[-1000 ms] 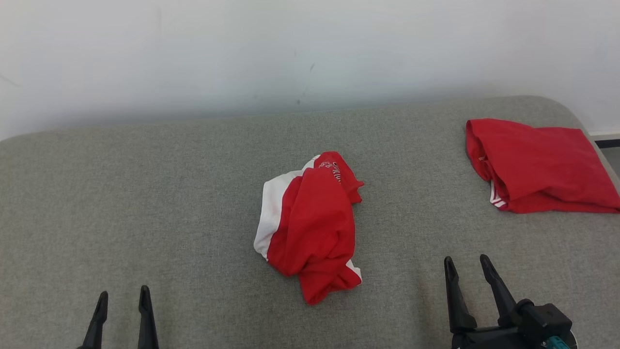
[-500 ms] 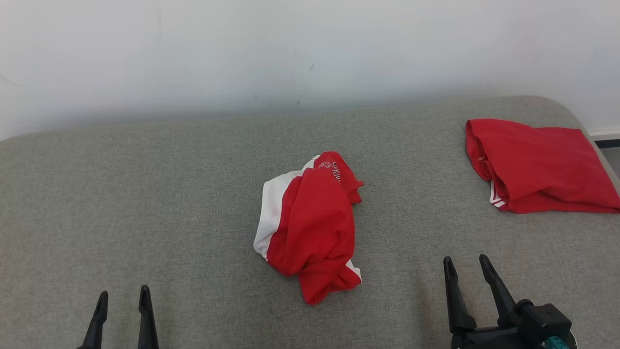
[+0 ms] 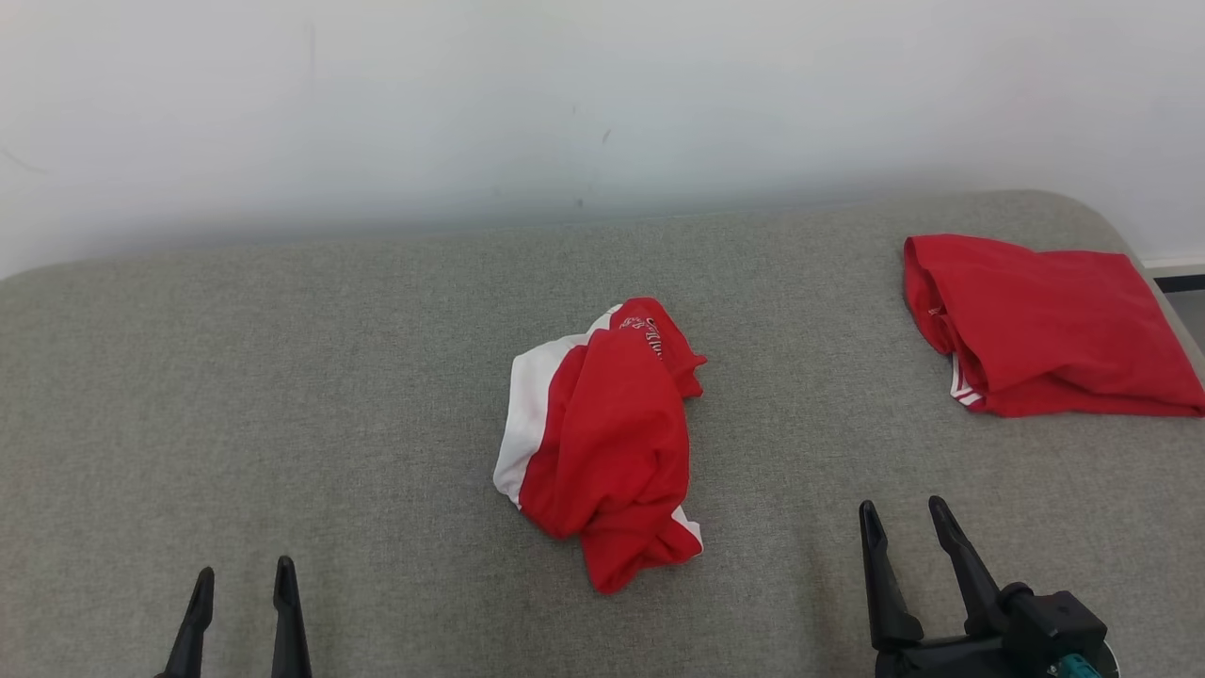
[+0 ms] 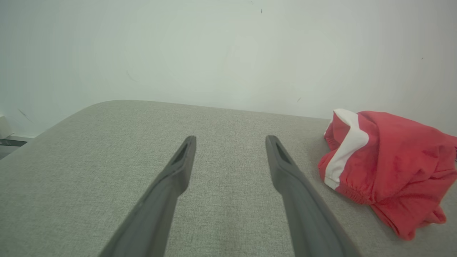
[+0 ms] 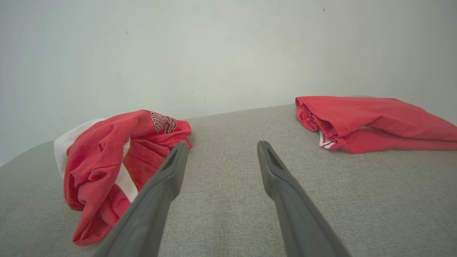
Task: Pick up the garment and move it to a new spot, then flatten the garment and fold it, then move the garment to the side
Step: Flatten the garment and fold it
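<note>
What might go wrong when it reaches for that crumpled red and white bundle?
The crumpled garment is bunched in layers, so the open left tool may pinch just one fold and lift it lopsided. The folded red garment lies on the right side; a wide carry might knock it.
</note>
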Tool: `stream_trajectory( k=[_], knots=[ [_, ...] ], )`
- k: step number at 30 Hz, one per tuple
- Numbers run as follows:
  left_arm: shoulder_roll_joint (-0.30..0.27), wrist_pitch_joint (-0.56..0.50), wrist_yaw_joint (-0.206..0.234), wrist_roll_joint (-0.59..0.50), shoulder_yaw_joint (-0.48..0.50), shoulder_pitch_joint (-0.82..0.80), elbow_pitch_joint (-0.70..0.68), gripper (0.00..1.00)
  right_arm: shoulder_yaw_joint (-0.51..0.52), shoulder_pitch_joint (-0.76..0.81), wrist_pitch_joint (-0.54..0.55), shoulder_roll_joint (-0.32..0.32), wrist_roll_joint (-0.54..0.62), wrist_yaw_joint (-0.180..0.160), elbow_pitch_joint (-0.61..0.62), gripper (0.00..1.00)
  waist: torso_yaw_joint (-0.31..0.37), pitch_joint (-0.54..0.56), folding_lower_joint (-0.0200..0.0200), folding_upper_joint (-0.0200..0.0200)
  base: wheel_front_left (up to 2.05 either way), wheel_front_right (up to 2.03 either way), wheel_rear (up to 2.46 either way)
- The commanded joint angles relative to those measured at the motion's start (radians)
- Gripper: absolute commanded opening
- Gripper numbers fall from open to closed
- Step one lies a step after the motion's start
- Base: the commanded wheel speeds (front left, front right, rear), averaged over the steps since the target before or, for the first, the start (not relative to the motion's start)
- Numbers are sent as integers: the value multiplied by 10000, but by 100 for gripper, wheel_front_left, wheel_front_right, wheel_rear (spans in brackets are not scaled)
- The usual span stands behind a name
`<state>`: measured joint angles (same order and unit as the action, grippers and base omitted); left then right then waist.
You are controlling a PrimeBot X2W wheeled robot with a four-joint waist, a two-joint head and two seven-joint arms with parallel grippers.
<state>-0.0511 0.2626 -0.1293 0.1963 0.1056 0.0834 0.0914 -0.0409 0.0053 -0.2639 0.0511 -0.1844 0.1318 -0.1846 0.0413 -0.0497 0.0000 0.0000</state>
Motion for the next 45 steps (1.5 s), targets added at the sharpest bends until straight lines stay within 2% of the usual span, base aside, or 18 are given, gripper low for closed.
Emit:
stream_trajectory(
  k=[1,9,19,27,37,42,43,44,45],
  knots=[
    [15,26,-8,112,14,83,27,100,-32,109,-1,-17,0,-26,-12,100,8,9,0,0,0,0,0],
    [17,26,-12,122,-80,-22,110,100,-10,117,-1,-15,-26,-26,19,100,41,-45,0,0,0,0,0],
    [11,26,-6,82,-1421,-1172,932,100,-179,-208,-1,-17,-86,-27,-64,100,214,-291,0,0,0,0,0],
    [-245,26,-6,241,-2331,-2326,1942,100,-213,-474,-1,-14,-191,-26,-66,100,972,-759,0,0,0,0,0],
    [-935,26,-7,609,-2959,-3483,3466,100,-254,-742,-1,-17,-421,-26,-45,100,2046,-1385,0,0,0,0,0],
    [-1085,26,-7,920,-3256,-3850,4119,98,-232,-759,-1,-17,-471,-27,-78,100,2241,-1423,0,0,0,0,0],
    [-1121,26,-7,993,-3325,-3898,4225,30,-204,-751,-1,-15,-473,-27,-84,100,2251,-1412,0,0,0,0,0],
    [-1147,26,-7,1056,-3414,-3942,4290,0,-171,-726,-1,-17,-472,-26,-84,100,2241,-1390,0,0,0,0,0],
    [-1148,26,-7,1161,-3496,-3980,4348,0,-124,-690,0,-17,-463,-26,-78,100,2202,-1363,0,0,0,0,0]
  ],
)
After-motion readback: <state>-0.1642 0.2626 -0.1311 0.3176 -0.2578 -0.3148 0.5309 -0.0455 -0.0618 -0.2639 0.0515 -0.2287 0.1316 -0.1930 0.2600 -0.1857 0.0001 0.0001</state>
